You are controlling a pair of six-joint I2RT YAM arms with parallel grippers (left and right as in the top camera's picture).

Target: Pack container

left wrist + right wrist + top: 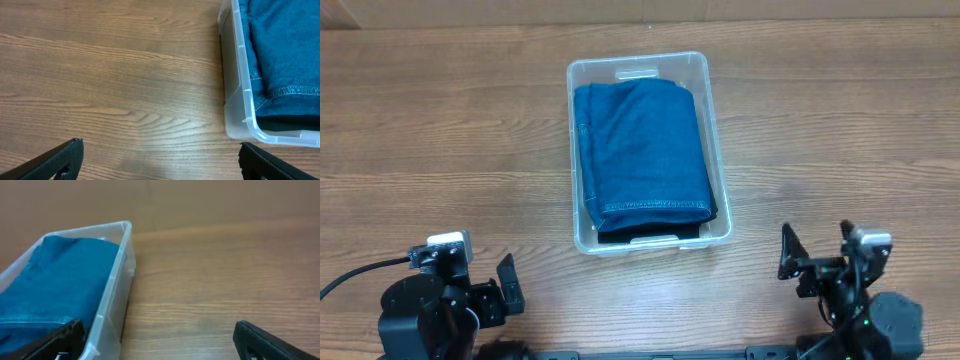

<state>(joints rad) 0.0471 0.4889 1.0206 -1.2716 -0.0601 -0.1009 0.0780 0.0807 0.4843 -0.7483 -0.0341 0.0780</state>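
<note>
The clear plastic container (579, 150) stands in the middle of the wooden table. A folded blue denim cloth (645, 150) lies inside it, over a dark cloth (650, 233) that shows at the near end. The container's left wall shows in the left wrist view (239, 75), and its right wall in the right wrist view (112, 295), with the blue cloth (60, 280) inside. My left gripper (160, 160) is open and empty near the front left, apart from the container. My right gripper (155, 340) is open and empty at the front right, beside the container.
The wooden table (440, 130) spreads on both sides of the container. Both arm bases sit at the front edge, left (430, 300) and right (860, 300).
</note>
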